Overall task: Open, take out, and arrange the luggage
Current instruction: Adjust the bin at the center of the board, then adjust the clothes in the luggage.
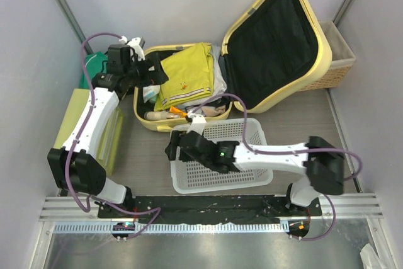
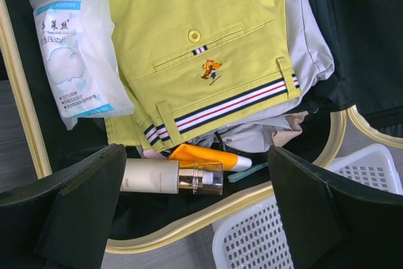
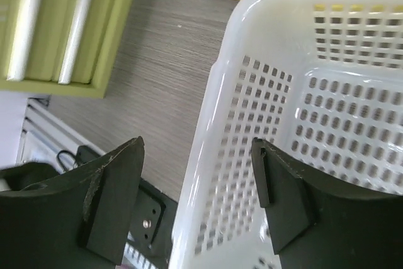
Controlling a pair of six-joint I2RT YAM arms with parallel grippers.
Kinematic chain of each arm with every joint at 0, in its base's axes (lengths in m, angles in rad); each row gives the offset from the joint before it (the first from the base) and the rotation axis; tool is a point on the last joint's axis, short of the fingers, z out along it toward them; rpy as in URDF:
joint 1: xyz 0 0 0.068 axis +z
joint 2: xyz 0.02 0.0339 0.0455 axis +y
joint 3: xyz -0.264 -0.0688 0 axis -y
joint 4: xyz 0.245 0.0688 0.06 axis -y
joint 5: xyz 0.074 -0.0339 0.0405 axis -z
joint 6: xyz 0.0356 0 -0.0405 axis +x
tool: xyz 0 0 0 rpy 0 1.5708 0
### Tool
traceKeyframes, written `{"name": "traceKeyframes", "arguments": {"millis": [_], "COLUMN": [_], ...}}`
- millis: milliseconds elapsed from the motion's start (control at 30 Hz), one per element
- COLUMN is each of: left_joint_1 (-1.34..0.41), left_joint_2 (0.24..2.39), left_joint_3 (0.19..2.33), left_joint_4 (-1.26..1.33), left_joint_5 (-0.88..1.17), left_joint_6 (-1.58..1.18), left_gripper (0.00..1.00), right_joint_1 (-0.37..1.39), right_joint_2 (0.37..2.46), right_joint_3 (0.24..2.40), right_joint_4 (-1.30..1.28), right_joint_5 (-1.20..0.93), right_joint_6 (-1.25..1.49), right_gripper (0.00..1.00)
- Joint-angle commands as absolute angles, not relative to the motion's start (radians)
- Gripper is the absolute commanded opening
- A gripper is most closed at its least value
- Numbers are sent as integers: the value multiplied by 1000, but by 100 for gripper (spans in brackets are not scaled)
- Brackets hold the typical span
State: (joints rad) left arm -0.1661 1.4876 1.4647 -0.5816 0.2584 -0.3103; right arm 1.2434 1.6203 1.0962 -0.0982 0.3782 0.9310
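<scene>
The luggage [image 1: 321, 51] lies open at the middle of the table, its lid propped up toward the far right with the black lining showing, its packed base running near to far just left of the lid. That base sits directly under the left gripper [image 1: 154, 72], so the left arm is clearly the nearer one for lifting anything out. The shell is pale yellow, hard and round-cornered, and its rim [image 2: 25, 111] frames the contents in the left wrist view. The white basket [image 1: 217, 187] stands just beside the near end of the case, and the right gripper [image 1: 175, 146] is at its left side, jaws spread and clasping nothing, one finger outside the perforated wall [image 3: 214, 124] and one inside it. Folded yellow-green trousers [image 2: 201, 36] fill most of the base over paler clothing. A cotton pad packet [image 2: 75, 48] lies at their left edge. Nearest the basket, a cream bottle [image 2: 170, 176] with a gold collar lies on its side, and an orange tube [image 2: 201, 155] touches it. The left gripper [image 2: 195, 155] hangs wide apart and empty above these two, the bottle's long axis running from finger to finger, so a pinch across it probably calls for a turn of the wrist first.
</scene>
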Motion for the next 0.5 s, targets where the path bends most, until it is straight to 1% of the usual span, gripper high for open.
{"name": "traceKeyframes", "arguments": {"millis": [0,33,100,133,200,233,267,300,400,467], "left_joint_1": [-169,-170,-169,-170,-172,-173,-175,-175,-178,-176], "left_joint_2": [1414,1407,1378,1368,1341,1332,1327,1321,1316,1310], "left_joint_3": [1488,1489,1476,1451,1427,1405,1399,1394,1396,1390], "left_joint_4": [-584,-587,-572,-562,-528,-517,-500,-496,-495,-494], "left_joint_5": [259,255,235,224,210,207,207,206,210,210], "left_joint_6": [-307,-314,-325,-337,-348,-348,-348,-348,-333,-319], "left_gripper": [100,100,100,100,100,100,100,100,100,100], "right_joint_1": [1298,1258,1169,1067,982,888,852,819,721,645], "right_joint_2": [1352,1339,1345,1359,1409,1436,1463,1495,1603,1679], "right_joint_3": [1023,1032,1113,1146,1227,1259,1341,1377,1512,1590], "right_joint_4": [-29,-43,-86,-125,-132,-156,-179,-196,-251,-282], "right_joint_5": [690,693,583,536,401,346,297,252,186,157], "right_joint_6": [798,754,724,694,646,626,599,572,485,462], "right_gripper": [78,78,78,78,78,78,77,77,75,71]}}
